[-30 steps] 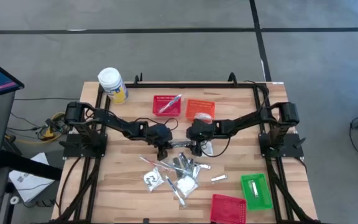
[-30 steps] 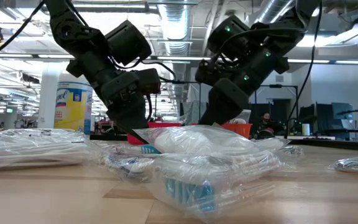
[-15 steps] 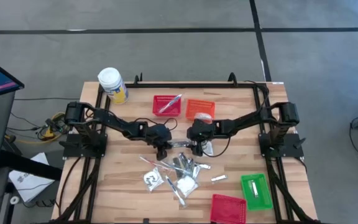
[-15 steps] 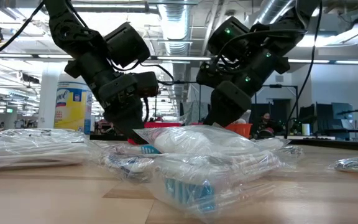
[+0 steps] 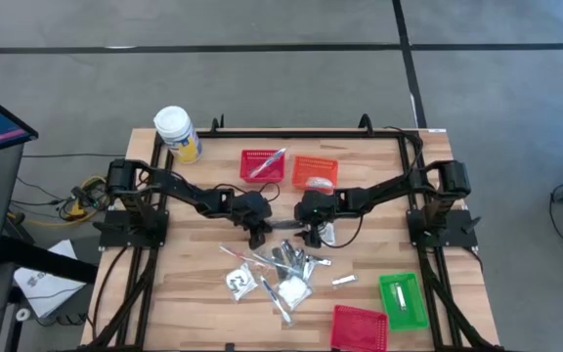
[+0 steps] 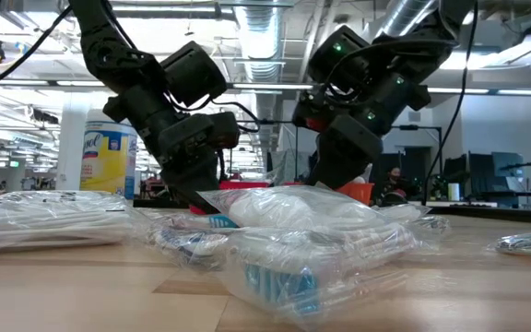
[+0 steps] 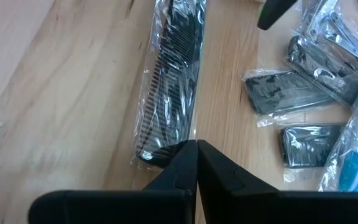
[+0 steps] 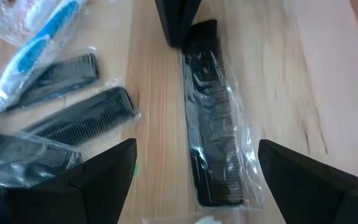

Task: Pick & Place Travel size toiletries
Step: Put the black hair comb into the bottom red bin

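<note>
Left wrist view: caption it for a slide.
Shut left gripper at the end of a wrapped black comb on the table.

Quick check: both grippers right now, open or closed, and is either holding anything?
Left gripper: closed on the end of the wrapped black comb.
Right gripper: open, holding nothing, fingers either side of the same comb.

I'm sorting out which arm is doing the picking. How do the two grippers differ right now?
The left gripper is shut, its fingertips together at one end of the wrapped black comb; the right gripper is wide open, one finger on each side of that comb. The left sits at the comb's end, the right over its length. Both are low over the same comb.
</note>
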### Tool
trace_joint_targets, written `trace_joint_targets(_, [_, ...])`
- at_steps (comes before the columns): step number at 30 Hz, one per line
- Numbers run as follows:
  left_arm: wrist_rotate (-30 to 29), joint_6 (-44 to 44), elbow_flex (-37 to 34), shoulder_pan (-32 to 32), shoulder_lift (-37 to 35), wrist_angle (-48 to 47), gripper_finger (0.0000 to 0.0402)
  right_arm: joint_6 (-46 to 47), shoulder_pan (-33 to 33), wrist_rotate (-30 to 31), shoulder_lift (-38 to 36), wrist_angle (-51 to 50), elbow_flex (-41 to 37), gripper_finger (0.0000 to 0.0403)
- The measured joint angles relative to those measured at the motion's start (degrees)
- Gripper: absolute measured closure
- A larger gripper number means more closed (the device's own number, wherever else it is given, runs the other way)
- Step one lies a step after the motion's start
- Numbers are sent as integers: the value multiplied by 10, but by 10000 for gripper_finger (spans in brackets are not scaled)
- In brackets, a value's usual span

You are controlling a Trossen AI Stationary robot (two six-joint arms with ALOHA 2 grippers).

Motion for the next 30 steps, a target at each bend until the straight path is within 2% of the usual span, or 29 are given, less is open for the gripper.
trace_joint_targets(10, [-4, 1, 3, -2, 1, -2, 401, 10, -5, 2, 0, 0, 0, 75])
trace_joint_targets(14, [-4, 11, 3, -2, 2, -1, 401, 18, -5, 3, 24, 7, -1, 75])
trace_joint_targets(22, [-5, 12, 2, -2, 2, 0, 401, 24, -14, -7, 86, -27, 59, 75])
trace_joint_targets(30, [-10, 12, 2, -2, 2, 1, 401, 2, 9, 2, 90, -53, 78, 93])
